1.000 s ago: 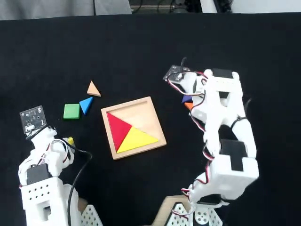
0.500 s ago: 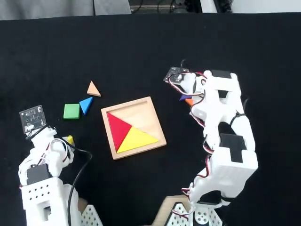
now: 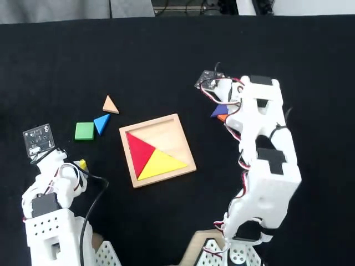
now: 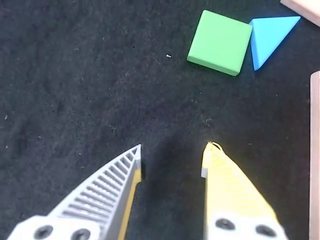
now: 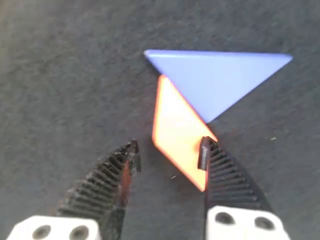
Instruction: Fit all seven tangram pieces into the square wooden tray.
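Right gripper [image 5: 168,145], jaws spread, hovers above the orange parallelogram [image 5: 175,130], which touches a purple triangle [image 5: 220,75] at two o'clock from the wooden tray [image 3: 150,122]. It should straddle orange alone before closing. Left gripper [image 4: 172,147] also has its jaws spread.

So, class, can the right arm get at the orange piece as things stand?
Probably yes: the right gripper is open just above the orange piece, though the blue triangle lies against it.

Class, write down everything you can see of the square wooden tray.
The square wooden tray looks like pale wood with a low raised rim. It lies flat on the black table, turned slightly askew. Inside, a red triangle and a yellow triangle sit edge to edge, and the rest of its floor is bare.
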### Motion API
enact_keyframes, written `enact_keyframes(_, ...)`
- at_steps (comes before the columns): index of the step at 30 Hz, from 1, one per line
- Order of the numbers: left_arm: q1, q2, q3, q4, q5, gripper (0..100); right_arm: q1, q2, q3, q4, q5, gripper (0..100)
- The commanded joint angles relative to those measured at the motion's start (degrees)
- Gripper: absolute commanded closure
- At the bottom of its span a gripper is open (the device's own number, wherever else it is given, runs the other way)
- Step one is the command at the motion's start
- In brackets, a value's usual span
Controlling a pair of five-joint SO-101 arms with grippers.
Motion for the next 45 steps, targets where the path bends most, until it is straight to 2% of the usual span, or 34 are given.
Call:
enact_keyframes(1, -0.1, -0.4, -0.4, -1.0, -0.6, 79, 0.1, 5.6, -8.7, 2.5, 0.4, 80.4)
enact_keyframes(4, -0.1, -0.4, -0.4, -1.0, -0.6, 79, -0.2, 8.2, -11.4, 6.3, 0.6, 80.7)
enact_keyframes(9, 0.0, -0.4, -0.4, -1.0, -0.7, 79, 0.2, 9.1, -11.7, 5.0, 0.6, 81.7)
enact_keyframes(13, 0.0, -0.4, -0.4, -1.0, -0.7, 79, 1.6, 9.1, -13.1, 3.9, 0.6, 91.0)
enact_keyframes(17, 0.0, -0.4, -0.4, -1.0, -0.7, 79, 3.7, 9.0, -16.5, 6.2, 0.4, 95.0)
enact_keyframes(22, 0.0, -0.4, -0.4, -1.0, -0.7, 79, 4.8, 9.0, -21.4, 14.9, 0.4, 98.5)
enact_keyframes(27, 0.0, -0.4, -0.4, -1.0, -0.7, 79, 2.6, 9.0, -26.6, 33.1, -4.8, 98.7)
enact_keyframes(29, 0.0, -0.4, -0.4, -1.0, -0.7, 79, 1.7, 8.9, -26.5, 33.2, -13.1, 98.7)
enact_keyframes(34, 0.0, -0.4, -0.4, -1.0, -0.7, 79, -1.0, 9.0, -26.3, 32.5, -42.8, 98.7)
enact_keyframes(40, 0.0, -0.4, 0.0, -1.0, -0.7, 79, -11.0, 9.9, -24.6, 32.1, -74.2, 98.7)
enact_keyframes(42, 0.0, -0.4, 0.0, -1.0, -0.7, 79, -12.9, 11.3, -24.2, 30.5, -78.1, 98.7)
enact_keyframes(45, 0.0, -0.4, 0.0, -1.0, -0.7, 79, -13.7, 13.5, -24.6, 28.0, -78.6, 98.7)
